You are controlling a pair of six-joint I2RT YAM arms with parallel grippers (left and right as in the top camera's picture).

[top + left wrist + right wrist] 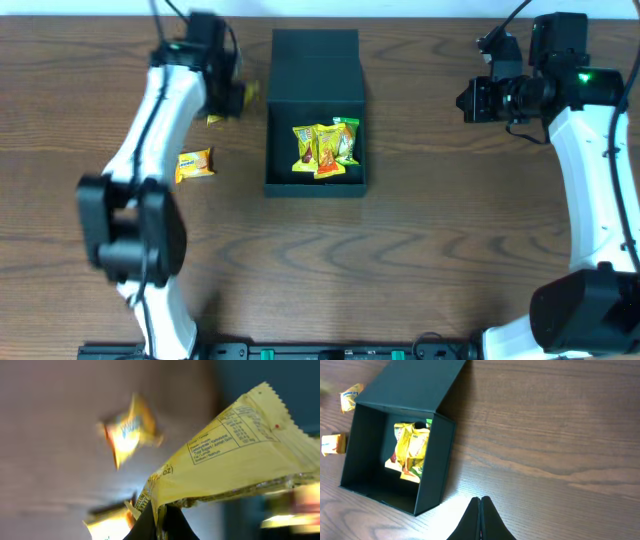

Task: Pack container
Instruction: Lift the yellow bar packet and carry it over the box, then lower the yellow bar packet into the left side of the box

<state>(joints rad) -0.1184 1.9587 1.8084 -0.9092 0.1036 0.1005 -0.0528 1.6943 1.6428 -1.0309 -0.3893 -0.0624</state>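
The container point(315, 186) is a dark square box in the middle of the table, its flap lid point(315, 50) lying open at the back. Several yellow and green candy packets point(325, 148) lie inside. My left gripper point(238, 98) is just left of the box and is shut on a yellow candy packet point(235, 460), pinched by its edge between the fingertips point(172, 522). Two more packets lie on the wood, one point(194, 165) to the left and a small one point(214, 119) under the left arm. My right gripper point(480, 505) is shut and empty, off to the right of the box point(434, 460).
The brown wooden table point(440, 230) carries everything. The loose packets on the wood point(351, 396) point(332, 443) lie beyond the box's far side in the right wrist view. My right arm's base point(590, 310) stands at the front right, the left arm's base point(218, 351) at the front left.
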